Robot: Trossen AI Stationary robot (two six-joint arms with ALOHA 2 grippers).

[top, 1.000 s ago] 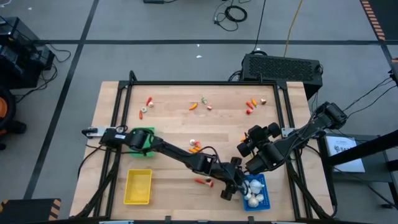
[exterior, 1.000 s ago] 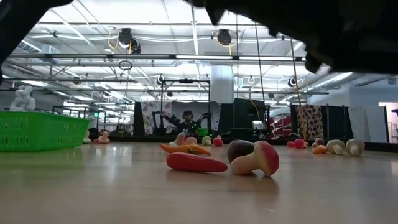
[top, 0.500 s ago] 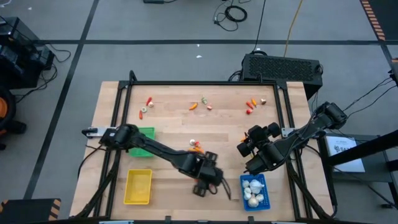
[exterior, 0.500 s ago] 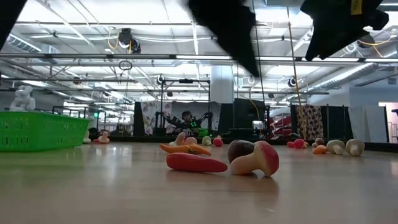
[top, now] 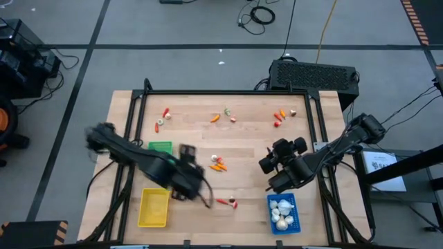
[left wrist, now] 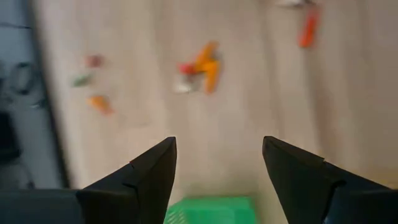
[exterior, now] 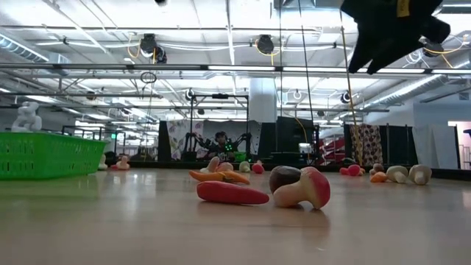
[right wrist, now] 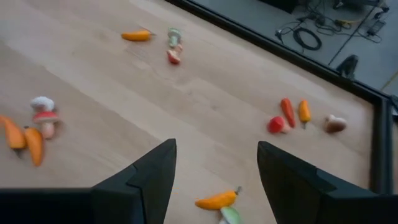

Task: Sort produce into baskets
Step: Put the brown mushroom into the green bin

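Toy produce lies about the table. A red pepper (top: 223,201) and a mushroom (exterior: 302,188) lie near the front, and two carrots (top: 218,164) lie at mid-table. More pieces lie along the far side (top: 221,116). The blue basket (top: 293,207) holds white bulbs (top: 280,213). The yellow basket (top: 154,207) is at the front left, and the green basket (top: 160,146) is behind it. My left gripper (top: 187,185) is open and empty above the table, between the green and yellow baskets. My right gripper (top: 268,174) is open and empty, raised just behind the blue basket.
A black metal frame (top: 228,93) runs along the table's far edge and sides. Far-side pieces lie in three groups: left (top: 165,116), middle, and right (top: 279,117). Bare wood shows between the carrots and the far pieces.
My left gripper has swept from over the blue basket toward the table's left edge. It passed above the red pepper and mushroom, and it is now near the green and yellow baskets. It has left the low view. The produce has stayed where it was.
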